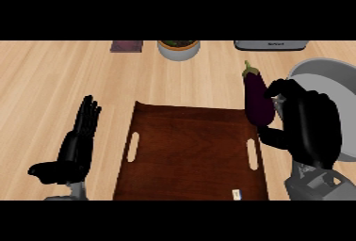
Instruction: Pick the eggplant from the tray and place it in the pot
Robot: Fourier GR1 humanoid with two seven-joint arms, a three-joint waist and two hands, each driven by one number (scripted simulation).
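The long, dark purple eggplant [256,96] stands nearly upright, stem up, at about 2 o'clock from the middle of the dark brown wooden tray [191,150]. It looks lifted, its lower end over the tray's far right corner. The robot's black right hand [309,124] is clamped on it from the 3 o'clock side, with fingers round the upper body and thumb lower down.

Just beyond, at 3 o'clock of the eggplant, sits the round, light grey metal pot [334,77], partly hidden by that hand.

The risk I see is in the carry. The eggplant is long and held from the side, so it could tip, or its low end could catch the pot's rim if it isn't raised enough.

The left hand [78,141] is held open, fingers straight, above the pale wooden tabletop [55,75] at 9 o'clock of the tray.
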